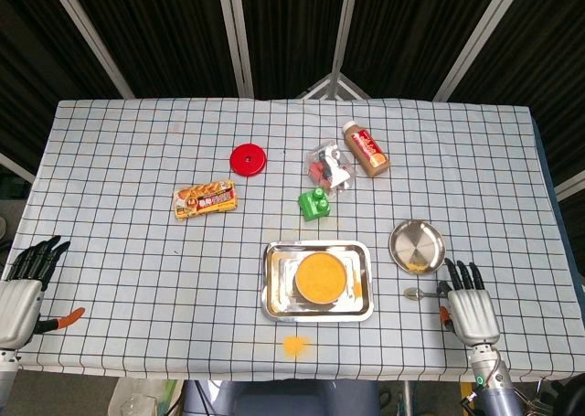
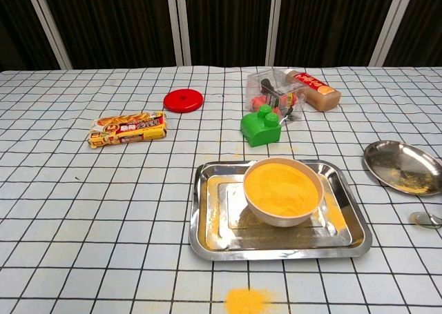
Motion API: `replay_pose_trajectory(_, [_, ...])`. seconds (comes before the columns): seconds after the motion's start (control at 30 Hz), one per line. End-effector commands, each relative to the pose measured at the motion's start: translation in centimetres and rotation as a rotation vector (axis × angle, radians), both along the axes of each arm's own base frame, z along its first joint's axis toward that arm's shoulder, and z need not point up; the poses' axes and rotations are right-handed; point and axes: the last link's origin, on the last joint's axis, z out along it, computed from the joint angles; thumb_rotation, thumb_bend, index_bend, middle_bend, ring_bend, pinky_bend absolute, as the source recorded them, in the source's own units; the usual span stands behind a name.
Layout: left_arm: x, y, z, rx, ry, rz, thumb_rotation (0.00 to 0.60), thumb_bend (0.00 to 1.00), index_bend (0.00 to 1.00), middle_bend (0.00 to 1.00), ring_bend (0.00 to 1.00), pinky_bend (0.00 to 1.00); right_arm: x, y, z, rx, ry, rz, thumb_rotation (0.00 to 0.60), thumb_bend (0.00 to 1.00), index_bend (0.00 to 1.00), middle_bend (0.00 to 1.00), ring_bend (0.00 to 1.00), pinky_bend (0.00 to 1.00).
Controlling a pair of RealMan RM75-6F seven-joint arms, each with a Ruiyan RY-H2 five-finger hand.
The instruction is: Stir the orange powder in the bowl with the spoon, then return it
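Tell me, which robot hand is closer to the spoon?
Right. The right hand is just beside the spoon, fingertips over its handle. The left hand is far across the table.

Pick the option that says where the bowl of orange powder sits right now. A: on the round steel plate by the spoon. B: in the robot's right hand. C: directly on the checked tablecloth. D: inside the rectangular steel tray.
D: the bowl of orange powder stands inside the rectangular steel tray, whose rim shows on all sides of it in both views.
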Motion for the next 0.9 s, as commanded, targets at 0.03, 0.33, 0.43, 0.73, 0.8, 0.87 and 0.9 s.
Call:
replay_pose_trajectory(0.03, [0.0, 0.0, 0.0, -0.002, 0.001, 0.002, 0.600, 0.00, 0.00, 0.00, 0.00, 0.00, -0.2, -0.3, -0.5, 0.008, 0.012, -0.001, 0.600, 0.44, 0.46, 0.10, 0.00, 0.00])
replay_pose_trajectory(0.33, [-0.1, 0.1, -0.1, -0.002, 0.000, 0.011, 0.600, 0.00, 0.00, 0.00, 0.00, 0.00, -0.9, -1.6, -1.3, -0.002, 0.030, -0.012, 0.600, 0.44, 0.50, 0.13, 0.00, 0.00])
replay_pose_trajectory(0.43, [-0.1, 0.1, -0.1, -0.003, 0.000, 0.011, 0.600, 0.00, 0.00, 0.00, 0.00, 0.00, -1.1, -2.0, -1.3, -0.011, 0.028, -0.023, 0.600, 0.44, 0.50, 0.13, 0.00, 0.00])
replay_pose_trajectory(0.73, [-0.1, 0.1, -0.1, -0.004, -0.001, 0.015, 0.600, 0.00, 0.00, 0.00, 0.00, 0.00, -2.0, -2.5, -1.3, -0.019, 0.039, -0.056, 0.600, 0.44, 0.50, 0.13, 0.00, 0.00])
replay_pose_trajectory(0.8, [-0.1, 0.1, -0.1, -0.004, -0.001, 0.015, 0.600, 0.00, 0.00, 0.00, 0.00, 0.00, -2.1, -2.4, -1.3, -0.015, 0.046, -0.056, 0.600, 0.44, 0.50, 0.13, 0.00, 0.00])
replay_pose_trajectory(0.87, [-0.1, 0.1, -0.1, -0.004, -0.002, 0.015, 0.600, 0.00, 0.00, 0.00, 0.00, 0.00, -2.1, -2.4, -1.3, -0.015, 0.049, -0.055, 0.600, 0.44, 0.50, 0.13, 0.00, 0.00])
replay_pose_trajectory(0.9, [-0.1, 0.1, -0.1, -0.004, -0.002, 0.015, 0.600, 0.00, 0.00, 0.00, 0.00, 0.00, -2.1, -2.4, -1.3, -0.015, 0.048, -0.055, 0.600, 0.44, 0.50, 0.13, 0.00, 0.00])
